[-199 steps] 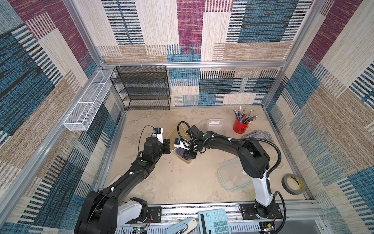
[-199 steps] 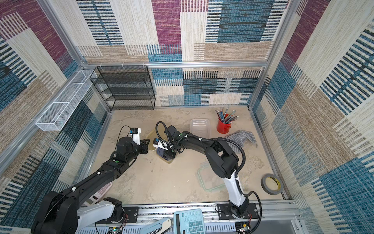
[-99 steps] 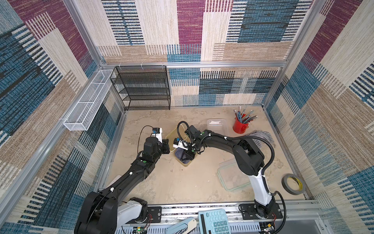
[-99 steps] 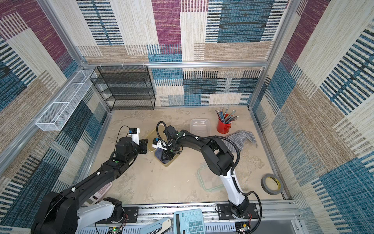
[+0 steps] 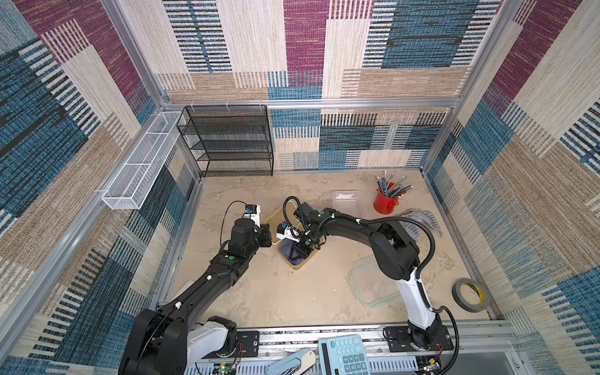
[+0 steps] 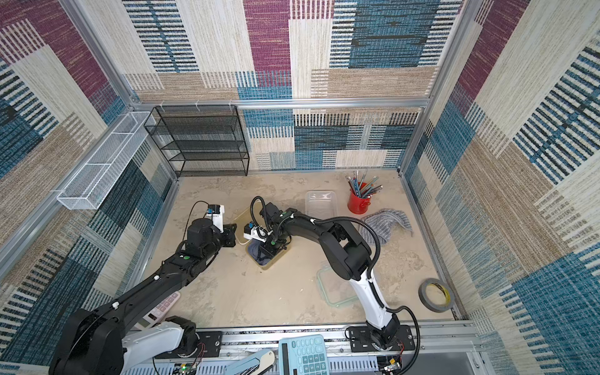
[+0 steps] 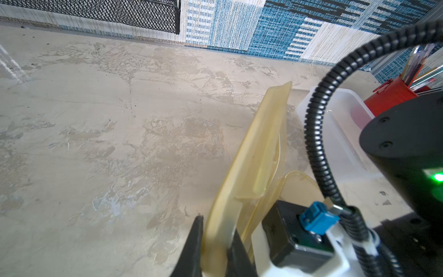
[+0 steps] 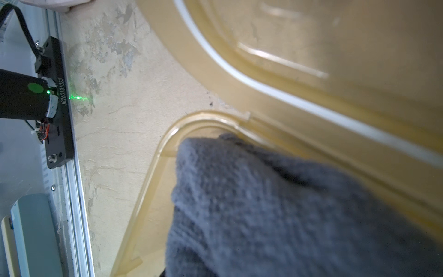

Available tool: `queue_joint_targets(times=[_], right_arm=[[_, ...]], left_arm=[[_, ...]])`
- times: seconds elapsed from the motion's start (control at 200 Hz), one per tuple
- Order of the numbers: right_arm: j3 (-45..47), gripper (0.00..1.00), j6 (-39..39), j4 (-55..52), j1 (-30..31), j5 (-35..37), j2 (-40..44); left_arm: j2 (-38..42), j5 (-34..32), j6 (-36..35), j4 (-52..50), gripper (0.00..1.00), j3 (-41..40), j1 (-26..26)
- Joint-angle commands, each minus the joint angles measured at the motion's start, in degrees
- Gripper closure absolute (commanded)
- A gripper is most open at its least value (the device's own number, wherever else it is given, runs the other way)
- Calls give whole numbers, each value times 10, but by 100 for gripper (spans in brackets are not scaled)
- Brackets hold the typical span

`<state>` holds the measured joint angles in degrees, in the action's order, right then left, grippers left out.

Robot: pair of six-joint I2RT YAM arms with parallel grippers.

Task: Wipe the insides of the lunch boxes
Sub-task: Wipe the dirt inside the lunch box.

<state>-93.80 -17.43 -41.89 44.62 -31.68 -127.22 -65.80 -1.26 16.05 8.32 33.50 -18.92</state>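
Right fingers (image 5: 300, 250) stay clenched on the gray cloth (image 8: 263, 203), which has slid a bit into a corner of the yellow lunch box (image 8: 155, 167), well apart from the red cup (image 5: 383, 203), while left fingers (image 7: 194, 244) keep gripping its lid (image 7: 259, 148), so wiping goes on.

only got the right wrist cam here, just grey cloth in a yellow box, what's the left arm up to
observer: The left gripper has its jaws shut on the amber lid, holding it tilted up on edge.
operator: where's the other box
observer: The clear lunch box sits open farther back, next to the red pencil cup.
operator: any spare cloth
observer: Yes, a striped cloth lies crumpled near that cup.
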Motion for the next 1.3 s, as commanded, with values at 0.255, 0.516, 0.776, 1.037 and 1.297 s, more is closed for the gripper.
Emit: queue_joint_targets(times=[0.255, 0.516, 0.776, 1.037, 1.297], right_arm=[[-30, 88, 38, -135, -3, 393, -36], [-63, 88, 35, -136, -12, 453, -38], [-48, 88, 38, -66, -35, 477, -21], [-94, 89, 42, -35, -56, 507, -61], [-77, 90, 49, 94, -60, 448, -45]], left_arm=[[14, -18, -26, -25, 98, 0, -1], [27, -21, -28, -33, 98, -6, -1], [36, 8, -17, -28, 98, -17, -1], [36, 45, -14, -30, 98, -15, -2], [10, 99, -13, -36, 98, 0, -2]])
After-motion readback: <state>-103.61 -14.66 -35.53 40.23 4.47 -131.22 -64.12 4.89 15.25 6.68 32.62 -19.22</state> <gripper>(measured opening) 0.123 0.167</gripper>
